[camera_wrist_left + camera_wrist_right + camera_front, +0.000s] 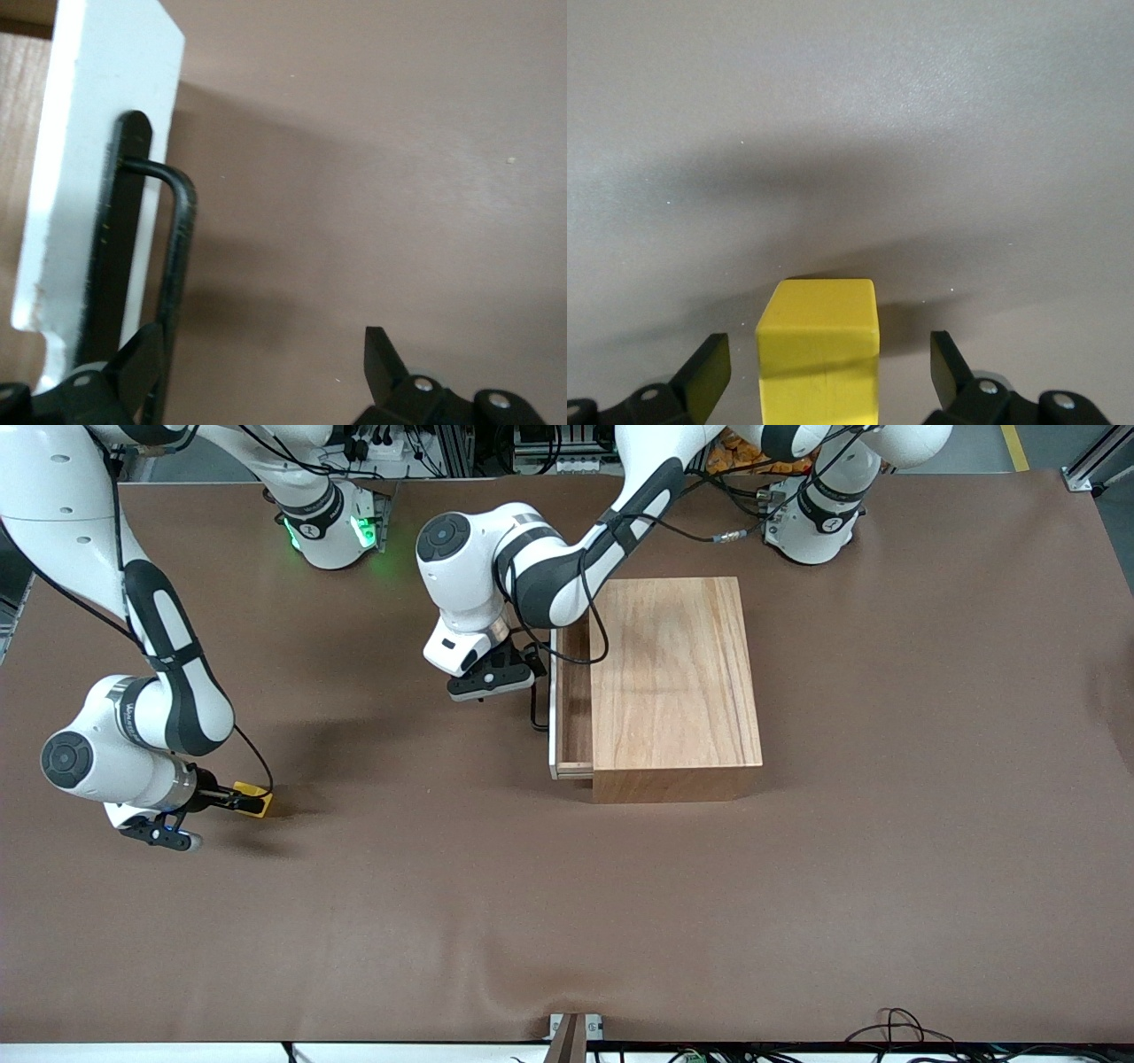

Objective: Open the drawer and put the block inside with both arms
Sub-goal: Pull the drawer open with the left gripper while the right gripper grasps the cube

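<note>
The wooden cabinet (675, 682) stands mid-table. Its drawer (573, 691) is slid partly out toward the right arm's end, with the white front panel (89, 142) and black loop handle (182, 239) showing. My left gripper (534, 666) is open at the handle (537, 717); in the left wrist view (266, 363) one finger (137, 363) sits right against the handle bar and nothing is gripped. The yellow block (254, 799) lies on the table toward the right arm's end. My right gripper (232, 801) is open around it; the block (819, 341) sits between the two fingers (709, 372) without touching them.
The brown table cover (567, 921) spreads wide nearer the front camera. Cables (895, 1027) hang at the table's near edge. The right arm's base (332, 527) glows green at the back.
</note>
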`<state>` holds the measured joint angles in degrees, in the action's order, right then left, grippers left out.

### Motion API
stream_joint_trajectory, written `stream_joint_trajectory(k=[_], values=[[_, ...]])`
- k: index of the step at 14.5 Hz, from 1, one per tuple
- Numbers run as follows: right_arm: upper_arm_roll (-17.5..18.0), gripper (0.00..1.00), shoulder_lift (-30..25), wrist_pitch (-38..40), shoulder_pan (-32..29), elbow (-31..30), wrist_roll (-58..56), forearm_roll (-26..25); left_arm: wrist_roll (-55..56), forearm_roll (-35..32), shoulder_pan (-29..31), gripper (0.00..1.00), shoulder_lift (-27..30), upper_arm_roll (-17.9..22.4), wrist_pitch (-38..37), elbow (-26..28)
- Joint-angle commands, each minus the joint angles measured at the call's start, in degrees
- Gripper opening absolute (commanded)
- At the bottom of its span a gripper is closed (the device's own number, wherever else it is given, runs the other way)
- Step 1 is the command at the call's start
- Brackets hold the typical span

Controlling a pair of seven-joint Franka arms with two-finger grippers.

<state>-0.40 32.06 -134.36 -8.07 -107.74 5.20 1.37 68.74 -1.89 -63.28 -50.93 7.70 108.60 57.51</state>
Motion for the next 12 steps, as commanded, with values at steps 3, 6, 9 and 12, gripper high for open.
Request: stream_joint_trajectory(k=[3,6,9,12], values=[[0.4,1.00,1.7,-2.6,0.0,-0.6,0.9,0.0,1.7,1.2,-0.6,1.00,-1.0,0.0,1.6,-2.1],[0.4,0.87,1.8,-2.6,0.0,-0.6,1.0,0.2,1.5,1.2,-0.5,1.00,-0.5,0.1,-1.0,-2.1],[0.5,0.08,1.4,-2.6,0.0,-0.5,2.2,2.8,1.6,1.1,-0.5,1.00,-0.5,0.8,-3.7,-2.1],[0.4,0.09,0.4,-2.1,-0.1,-0.2,2.2,3.1,1.7,1.1,-0.5,1.00,-0.7,2.1,-4.3,-2.1]])
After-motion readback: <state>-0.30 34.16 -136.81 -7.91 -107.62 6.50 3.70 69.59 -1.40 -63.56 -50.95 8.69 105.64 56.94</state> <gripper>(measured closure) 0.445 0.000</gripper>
